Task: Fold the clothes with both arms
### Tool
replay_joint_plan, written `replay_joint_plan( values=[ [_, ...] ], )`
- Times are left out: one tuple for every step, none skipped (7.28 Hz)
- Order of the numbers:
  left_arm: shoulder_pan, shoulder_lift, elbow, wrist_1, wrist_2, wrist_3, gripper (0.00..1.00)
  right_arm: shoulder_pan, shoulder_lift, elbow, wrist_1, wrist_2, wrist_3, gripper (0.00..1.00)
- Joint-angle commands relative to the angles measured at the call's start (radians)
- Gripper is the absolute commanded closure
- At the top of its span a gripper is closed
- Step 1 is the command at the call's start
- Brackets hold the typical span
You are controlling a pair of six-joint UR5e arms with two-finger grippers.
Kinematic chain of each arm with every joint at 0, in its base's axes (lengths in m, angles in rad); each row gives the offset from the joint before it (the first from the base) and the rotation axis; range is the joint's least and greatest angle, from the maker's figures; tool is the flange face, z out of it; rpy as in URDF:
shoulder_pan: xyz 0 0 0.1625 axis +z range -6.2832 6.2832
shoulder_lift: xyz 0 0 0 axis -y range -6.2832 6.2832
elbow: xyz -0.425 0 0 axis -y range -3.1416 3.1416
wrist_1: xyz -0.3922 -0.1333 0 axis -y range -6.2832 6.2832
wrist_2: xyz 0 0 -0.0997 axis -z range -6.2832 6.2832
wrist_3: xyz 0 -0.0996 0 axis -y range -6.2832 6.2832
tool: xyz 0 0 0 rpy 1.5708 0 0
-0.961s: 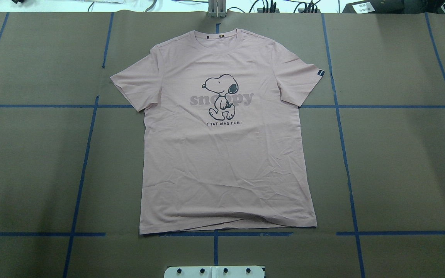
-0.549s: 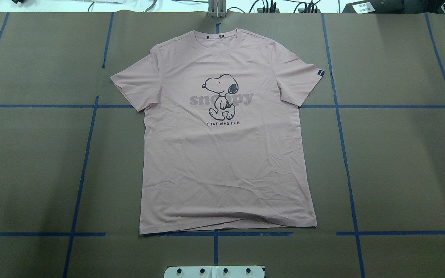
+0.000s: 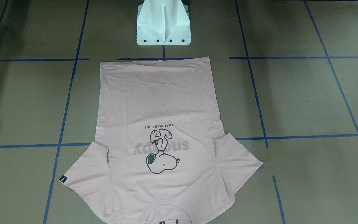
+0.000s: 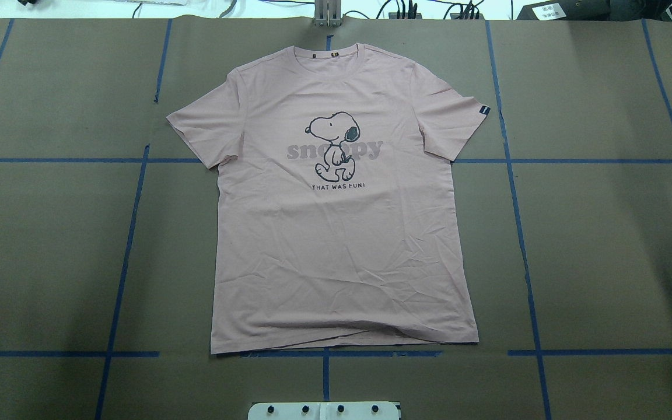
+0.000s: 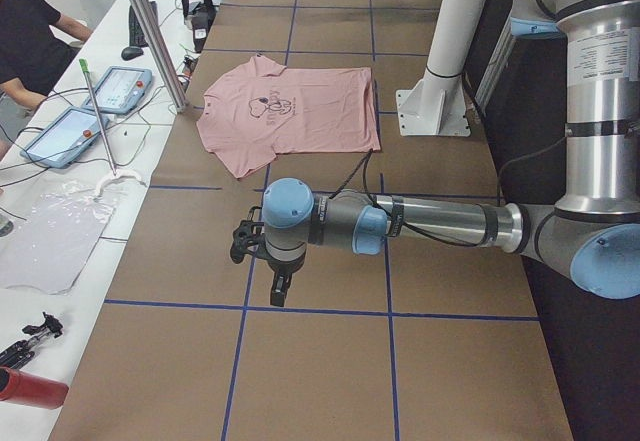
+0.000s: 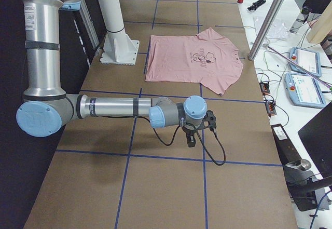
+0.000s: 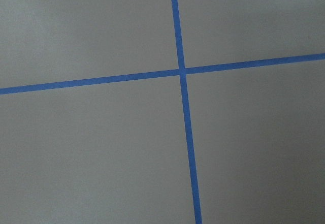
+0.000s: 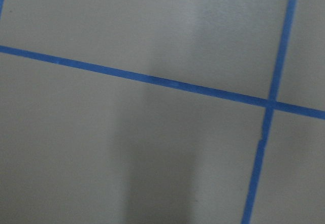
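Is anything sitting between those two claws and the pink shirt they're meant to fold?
Nothing visible does. Between the left claw, the right claw and the T-shirt there is only brown table crossed by flat blue tape lines. The shirt lies spread out, uncovered.

Nothing visible changes in the overhead view between the earlier pictures and now. The pale pink short-sleeved cotton T-shirt [image 4: 342,251] with the black-outline cartoon dog shows no shift of its collar [image 4: 330,58] at 12 o'clock, its hem [image 4: 312,344] at 6 o'clock, its small dark sleeve tag [image 4: 485,109] at 2 o'clock, or any crease. The other views have no earlier picture, so any movement of the silver-grey tubular left arm [image 5: 440,223] or right arm [image 6: 114,107] cannot be told.
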Motion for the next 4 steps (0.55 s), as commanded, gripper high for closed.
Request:
replay_joint_plan(
  values=[
    [0.000, 0.007, -0.009, -0.002, -0.081, -0.004, 0.00, -0.135, 0.106, -0.008, 0.041, -0.008, 0.171, 0.00],
    [0.002, 0.008, -0.006, -0.005, -0.159, -0.001, 0.00, -0.177, 0.192, -0.034, 0.039, -0.011, 0.273, 0.00],
    [0.002, 0.010, -0.007, -0.046, -0.164, -0.004, 0.00, -0.218, 0.301, -0.094, 0.042, -0.015, 0.371, 0.00],
    [0.003, 0.014, -0.004, -0.074, -0.164, -0.007, 0.00, -0.241, 0.408, -0.167, 0.062, -0.073, 0.484, 0.00]
  ],
)
